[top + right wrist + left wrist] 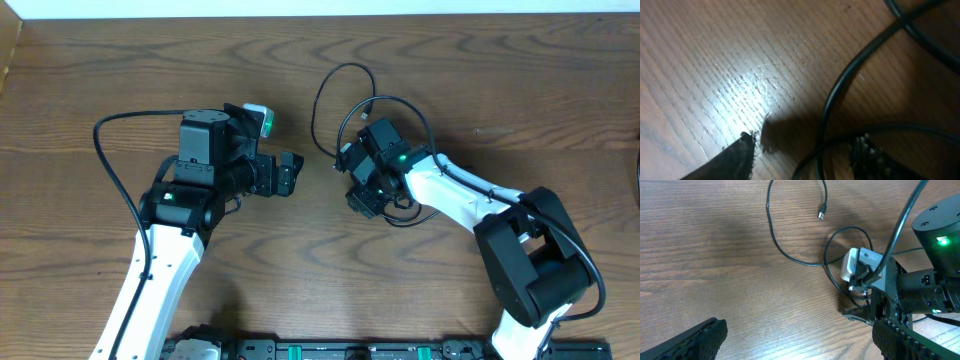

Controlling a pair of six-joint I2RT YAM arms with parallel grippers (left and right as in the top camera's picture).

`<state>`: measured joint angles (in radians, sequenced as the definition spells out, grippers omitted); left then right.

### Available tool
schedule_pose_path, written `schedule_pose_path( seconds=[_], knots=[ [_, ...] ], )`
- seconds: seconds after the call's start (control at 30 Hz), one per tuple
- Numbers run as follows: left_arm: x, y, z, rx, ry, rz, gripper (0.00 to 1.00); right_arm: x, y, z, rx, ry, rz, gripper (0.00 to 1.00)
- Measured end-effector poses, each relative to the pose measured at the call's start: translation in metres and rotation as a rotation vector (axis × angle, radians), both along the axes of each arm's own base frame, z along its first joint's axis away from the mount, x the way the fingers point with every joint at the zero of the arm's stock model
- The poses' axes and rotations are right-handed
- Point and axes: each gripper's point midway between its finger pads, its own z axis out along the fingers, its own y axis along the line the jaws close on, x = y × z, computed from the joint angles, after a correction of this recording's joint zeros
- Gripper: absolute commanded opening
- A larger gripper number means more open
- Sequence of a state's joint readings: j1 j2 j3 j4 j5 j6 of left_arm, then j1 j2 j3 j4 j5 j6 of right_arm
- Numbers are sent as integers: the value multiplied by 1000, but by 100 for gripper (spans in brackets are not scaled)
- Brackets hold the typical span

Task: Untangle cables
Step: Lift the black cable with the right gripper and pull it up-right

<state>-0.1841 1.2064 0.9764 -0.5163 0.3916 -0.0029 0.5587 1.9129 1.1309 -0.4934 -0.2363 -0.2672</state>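
A thin black cable [316,110] lies in loose loops on the wooden table, right of centre. In the left wrist view the cable [769,220] curves down from the top, and its small plug end [822,214] rests on the wood. My right gripper [360,200] is down on the loops. In the right wrist view its jaws [805,157] stand apart with a strand of the cable [832,100] running between them, touching neither finger. My left gripper [290,175] is wide open just left of the loops, its fingers [690,342] holding nothing.
A thicker black cable [110,150] arcs from the left arm over the table's left side. The right arm's own cable [480,185] runs along its white link. A dark rail [330,350] lines the front edge.
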Motion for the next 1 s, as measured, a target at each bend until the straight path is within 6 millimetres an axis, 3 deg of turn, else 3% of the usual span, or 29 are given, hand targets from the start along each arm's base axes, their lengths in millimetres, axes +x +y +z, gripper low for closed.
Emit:
schedule_pose_path(
  seconds=[0.13,0.33,0.43,1.0],
  knots=[
    [0,0,0,0,0,0,97,2,1,0,4,-8,-1,41],
    [0,0,0,0,0,0,97,4,2,-2,4,-13,0,10],
    [0,0,0,0,0,0,97,5,0,-3,-4,-16,-10,2],
    [0,0,0,0,0,0,97,45,-14,-1,-74,-165,-207,1]
  ],
)
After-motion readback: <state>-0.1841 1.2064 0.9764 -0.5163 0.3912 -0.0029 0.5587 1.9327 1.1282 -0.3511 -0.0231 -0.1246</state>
